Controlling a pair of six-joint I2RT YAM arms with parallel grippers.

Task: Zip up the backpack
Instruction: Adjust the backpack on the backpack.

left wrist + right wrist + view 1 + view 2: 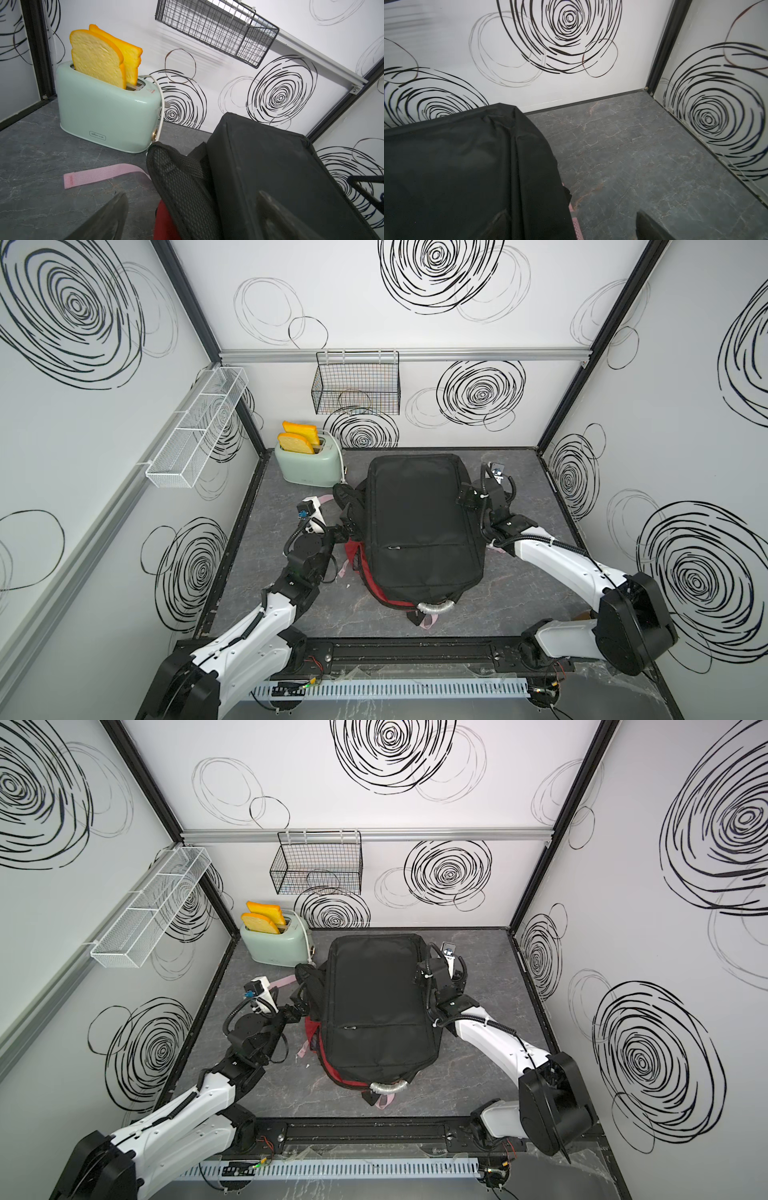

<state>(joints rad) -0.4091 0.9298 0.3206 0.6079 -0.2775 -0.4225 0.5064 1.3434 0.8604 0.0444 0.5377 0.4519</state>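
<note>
Inspection from the front of the cell: the backpack (419,526) lies flat at the centre of the grey surface (540,572) in both top views, broad black panel upward, its wrapped carry handle (436,608) at the lower edge of the bag. The red lining (354,552) shows along its lower left side and round the bottom edge. I take this to mean the main zip is open there, so the task is not yet done. A short pocket zip (395,547) crosses the panel and appears closed. The left jaws stand released and empty. In the wrist view they are spread wide on either side of the mesh shoulder strap (176,176), close against the bag's left flank. The right jaws are likewise released and empty, with one finger over the black fabric and the other over bare surface at the bag's upper right corner. No main zip pull can be made out in any view. Recommendation: locate the slider before closing on anything. One arm should pin the fabric near the start of the track. The other should then draw the pull steadily along the seam, keeping the loose lining and the pink strap (99,174) clear of the teeth. The toaster (309,466) at upper left stands near the bag's corner.
</note>
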